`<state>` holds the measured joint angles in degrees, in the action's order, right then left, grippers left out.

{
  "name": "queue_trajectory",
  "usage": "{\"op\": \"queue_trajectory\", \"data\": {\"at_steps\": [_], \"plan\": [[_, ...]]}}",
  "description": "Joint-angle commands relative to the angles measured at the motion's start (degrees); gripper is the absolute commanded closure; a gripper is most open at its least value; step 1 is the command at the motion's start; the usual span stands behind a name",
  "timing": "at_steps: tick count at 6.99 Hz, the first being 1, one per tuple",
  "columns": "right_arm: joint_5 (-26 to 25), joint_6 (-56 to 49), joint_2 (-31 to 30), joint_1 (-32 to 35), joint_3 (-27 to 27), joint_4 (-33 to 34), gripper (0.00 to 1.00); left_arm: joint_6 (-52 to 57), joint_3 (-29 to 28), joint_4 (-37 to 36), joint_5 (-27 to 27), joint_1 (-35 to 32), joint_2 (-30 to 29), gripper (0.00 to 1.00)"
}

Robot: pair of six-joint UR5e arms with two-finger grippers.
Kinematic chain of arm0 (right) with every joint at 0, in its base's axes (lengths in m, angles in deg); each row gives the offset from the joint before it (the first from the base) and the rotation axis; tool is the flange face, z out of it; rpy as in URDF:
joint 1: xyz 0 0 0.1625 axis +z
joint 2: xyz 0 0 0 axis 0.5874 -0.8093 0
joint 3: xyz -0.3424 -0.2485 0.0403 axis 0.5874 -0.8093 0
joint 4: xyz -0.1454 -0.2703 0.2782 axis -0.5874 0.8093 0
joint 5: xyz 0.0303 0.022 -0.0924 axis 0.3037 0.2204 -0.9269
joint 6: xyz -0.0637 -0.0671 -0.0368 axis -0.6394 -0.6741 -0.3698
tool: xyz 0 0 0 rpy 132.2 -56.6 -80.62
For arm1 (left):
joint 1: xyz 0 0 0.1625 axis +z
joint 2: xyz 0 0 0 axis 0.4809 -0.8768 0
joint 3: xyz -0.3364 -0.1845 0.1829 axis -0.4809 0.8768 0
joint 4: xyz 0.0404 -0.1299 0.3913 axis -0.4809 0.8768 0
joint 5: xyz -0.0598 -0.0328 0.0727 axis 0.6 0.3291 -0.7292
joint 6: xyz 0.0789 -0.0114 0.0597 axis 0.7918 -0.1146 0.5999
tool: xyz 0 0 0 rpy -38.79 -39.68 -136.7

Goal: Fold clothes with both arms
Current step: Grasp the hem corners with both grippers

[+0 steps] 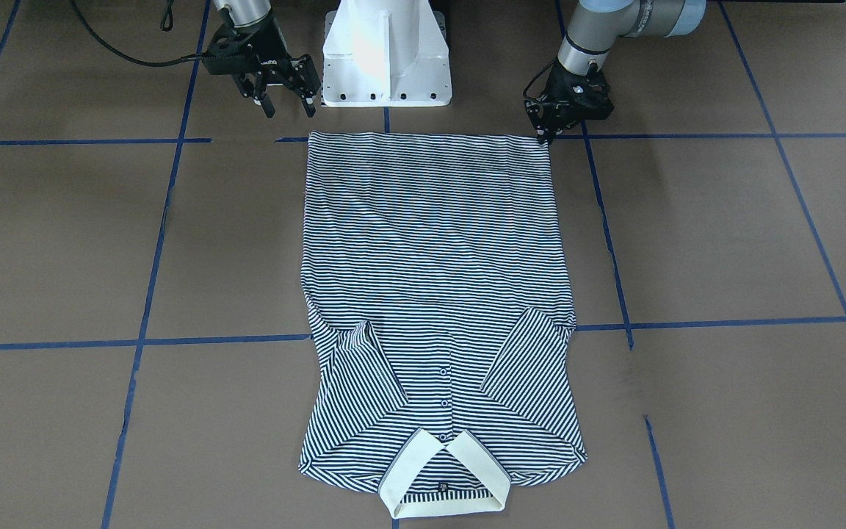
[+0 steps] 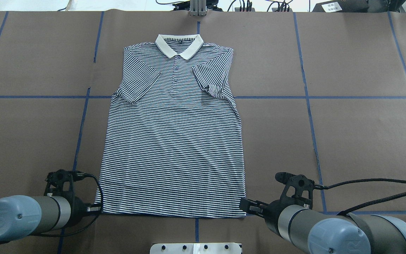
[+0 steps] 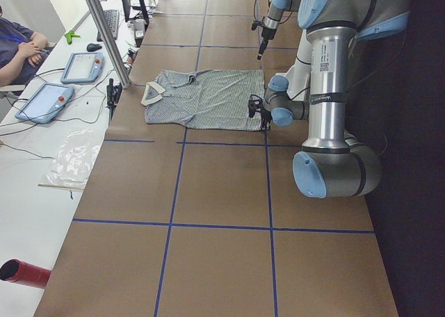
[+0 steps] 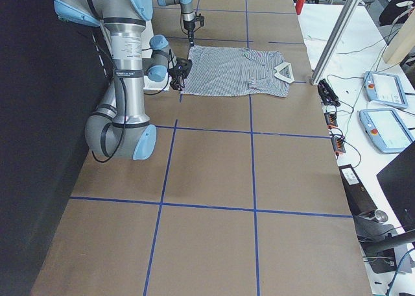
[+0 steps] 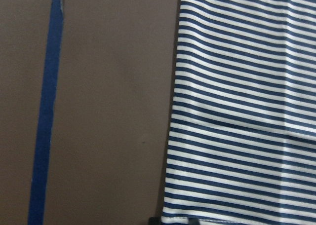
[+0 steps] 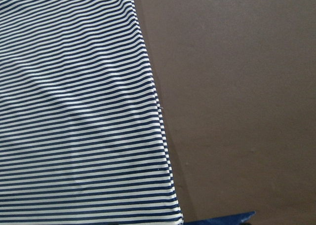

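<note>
My right hand point(image 1: 288, 109) is spread apart, just beside one hem corner of the striped polo shirt point(image 1: 430, 242). My left hand point(image 1: 545, 132) sits low at the other hem corner, and it is nearly shut, closing on the cloth. The shirt lies flat on the brown surface point(image 1: 724, 235), hem running between both hands, collar at the end far from them.

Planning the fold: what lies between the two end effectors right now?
The bottom hem of the polo shirt runs from the left end effector to the right end effector, in the overhead view.
</note>
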<state>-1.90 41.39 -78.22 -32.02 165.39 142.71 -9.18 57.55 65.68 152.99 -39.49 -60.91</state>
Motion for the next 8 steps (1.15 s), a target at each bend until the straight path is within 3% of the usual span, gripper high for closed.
{"op": "queue_trajectory", "data": {"at_steps": [1,2,3,4,8], "plan": [[-0.9,0.1,0.5,-0.9,-0.1,0.1,0.16,0.3,0.4,-0.2,0.0,-0.1,0.0,1.00],[-4.4,1.4,1.5,-3.4,-1.0,0.8,0.28,0.3,0.4,-0.2,0.0,-0.1,-0.1,1.00],[-4.9,4.8,2.4,-4.7,-2.5,3.0,0.40,0.3,0.5,-0.2,0.0,-0.1,-0.3,1.00],[-4.9,5.6,4.7,-5.4,-4.0,7.1,0.41,0.2,0.5,-0.2,0.0,0.0,-0.3,1.00],[-5.9,5.4,7.7,-5.1,-9.4,8.0,0.44,0.1,0.7,-0.2,0.0,0.0,-0.4,1.00]]}}
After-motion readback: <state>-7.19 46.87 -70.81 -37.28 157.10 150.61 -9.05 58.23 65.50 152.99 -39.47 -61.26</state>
